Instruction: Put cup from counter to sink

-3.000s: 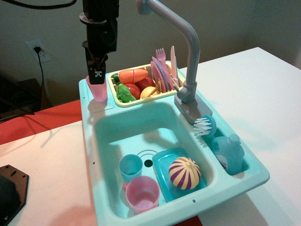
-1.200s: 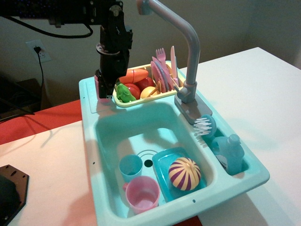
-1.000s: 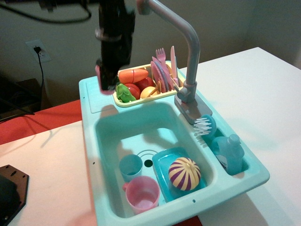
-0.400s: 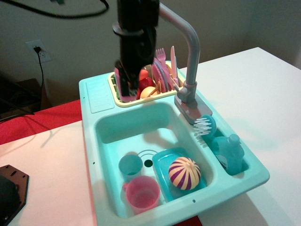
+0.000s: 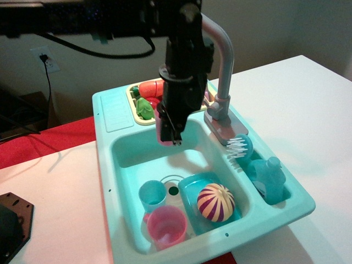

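Observation:
My gripper (image 5: 169, 132) is shut on the small pale pink cup (image 5: 163, 126) and holds it in the air above the back of the turquoise sink (image 5: 127, 153). Only the cup's left edge shows beside the black fingers. The counter (image 5: 114, 104), the ridged turquoise ledge at the unit's back left, has nothing on it. The black arm reaches in from the upper left and hides part of the dish rack.
In the basin lie a small blue cup (image 5: 152, 196), a wider deep-pink cup (image 5: 166, 225) and a turquoise tray (image 5: 190, 190) with a striped ball (image 5: 216, 202). A grey faucet (image 5: 223, 71) stands right of the gripper. The yellow dish rack (image 5: 133, 102) holds toy food. A brush (image 5: 237, 146) and a bottle (image 5: 269, 177) sit at the right.
My gripper closed on the cup on the counter, lifted it and carried it right and forward, from the ledge past the dish rack to above the basin.

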